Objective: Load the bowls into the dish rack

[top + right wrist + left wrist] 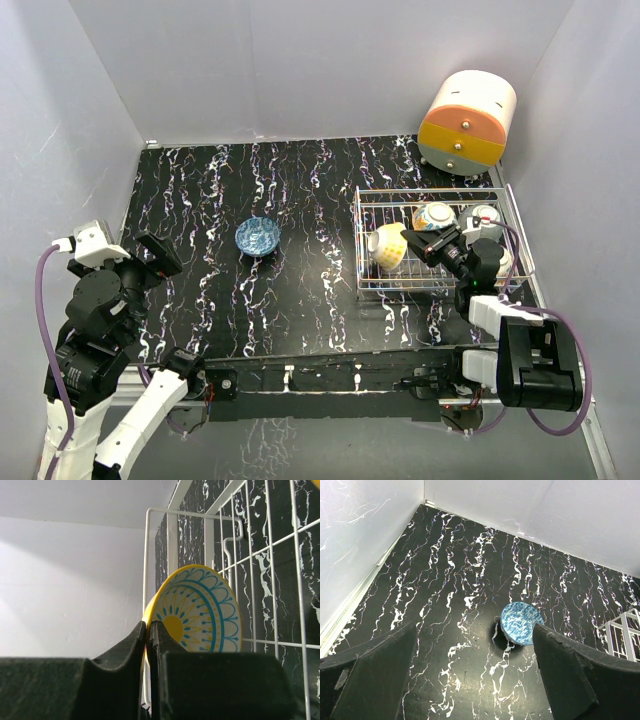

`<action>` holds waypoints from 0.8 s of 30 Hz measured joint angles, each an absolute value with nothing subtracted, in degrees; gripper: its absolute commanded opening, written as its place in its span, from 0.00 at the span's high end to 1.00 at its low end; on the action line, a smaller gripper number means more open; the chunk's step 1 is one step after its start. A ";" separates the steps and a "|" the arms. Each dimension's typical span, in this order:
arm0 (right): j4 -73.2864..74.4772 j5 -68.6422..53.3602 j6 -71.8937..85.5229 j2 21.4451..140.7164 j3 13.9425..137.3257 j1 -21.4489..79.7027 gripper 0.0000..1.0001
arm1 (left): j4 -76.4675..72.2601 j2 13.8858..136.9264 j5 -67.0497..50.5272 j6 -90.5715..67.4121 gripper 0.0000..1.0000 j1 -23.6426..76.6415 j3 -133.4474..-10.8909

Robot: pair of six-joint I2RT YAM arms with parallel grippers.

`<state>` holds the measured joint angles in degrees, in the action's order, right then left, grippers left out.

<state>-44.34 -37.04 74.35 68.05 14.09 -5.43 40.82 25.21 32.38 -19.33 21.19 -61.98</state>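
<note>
Top external view: the right gripper [420, 243] is clenched on the rim of a yellow bowl [388, 246] inside the dish rack [358, 235].
The yellow bowl is tipped on edge at the rack's left end. From the right wrist you can see the fingers [125, 650] pinched tight over its rim, the painted inside facing them, with rack wires behind. A painted bowl [434, 216] and a speckled grey bowl [484, 217] sit side by side farther back in the rack. A blue bowl [258, 236] stands upright on the black marbled table [200, 200], well apart from the rack. The left gripper [475, 630] hangs near the table's left side, jaws spread wide and holding nothing, with the blue bowl ahead of it.
</note>
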 measured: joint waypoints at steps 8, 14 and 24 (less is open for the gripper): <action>-45.93 -35.79 74.43 71.11 14.06 -6.81 0.92 | 40.80 25.26 32.38 -19.31 0.03 21.19 -61.98; -41.74 -33.34 72.05 70.48 14.35 -7.55 0.91 | 40.77 25.54 32.38 -19.31 0.03 21.19 -61.98; -28.97 -30.15 65.12 66.19 16.43 -9.10 0.77 | 40.77 25.54 32.36 -19.31 0.03 21.19 -61.80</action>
<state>-28.97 -30.15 65.12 66.19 16.43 -9.10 40.77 25.54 32.36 -19.31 21.19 -61.80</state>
